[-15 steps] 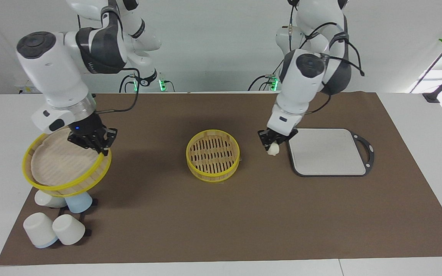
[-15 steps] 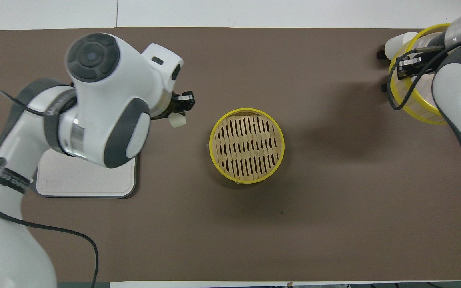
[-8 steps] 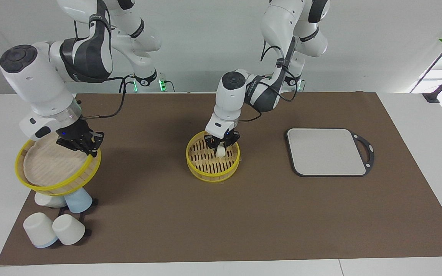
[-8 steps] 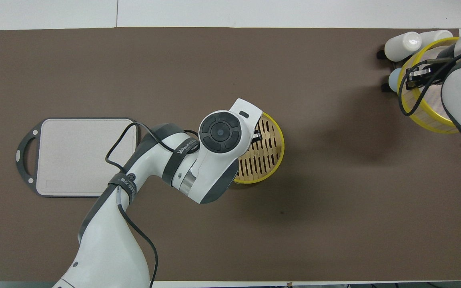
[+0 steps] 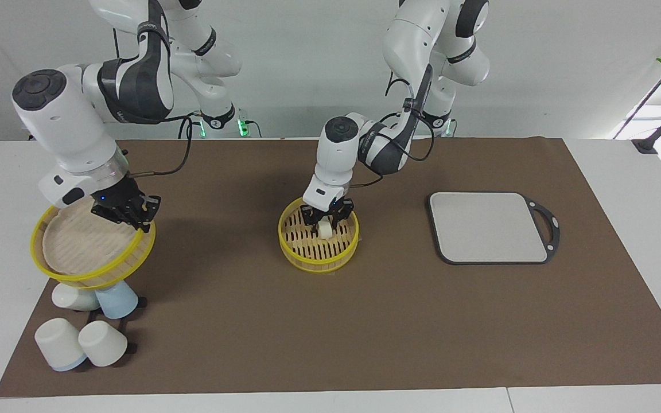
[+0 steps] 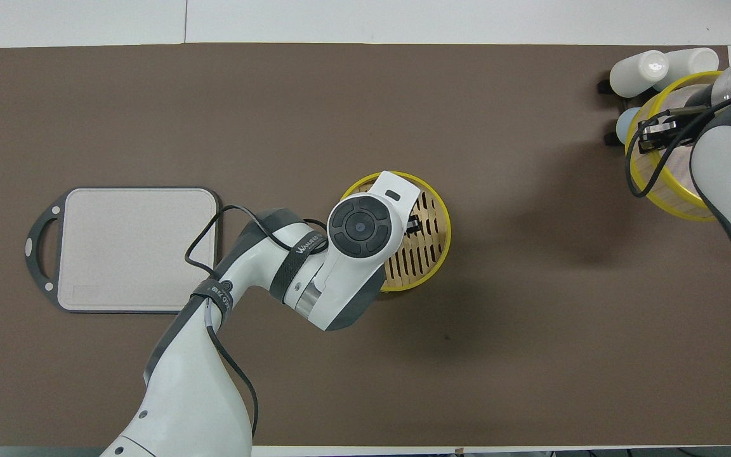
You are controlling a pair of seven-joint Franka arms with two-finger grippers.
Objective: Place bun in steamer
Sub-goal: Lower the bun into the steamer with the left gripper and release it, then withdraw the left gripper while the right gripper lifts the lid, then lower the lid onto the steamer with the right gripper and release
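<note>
Cups (image 5: 86, 327) sit at about eight o'clock on the brown mat (image 5: 330, 321), white and pale blue, toward my right arm's end of the table. Over them hangs my right gripper (image 5: 125, 213), pinched on the yellow rim of the steamer's lid (image 5: 92, 248), which hangs tilted in the air. At the mat's centre stands the steamer's basket (image 5: 318, 234), flat on the mat. My left gripper (image 5: 324, 220) reaches down into it, the bun (image 5: 325, 229) between its fingers, low over the slatted floor at roughly one o'clock inside the ring; whether the bun already touches the slats, or whether the fingers grip it, I cannot tell. At three o'clock lies the grey board (image 5: 488, 226), well apart from the basket.
</note>
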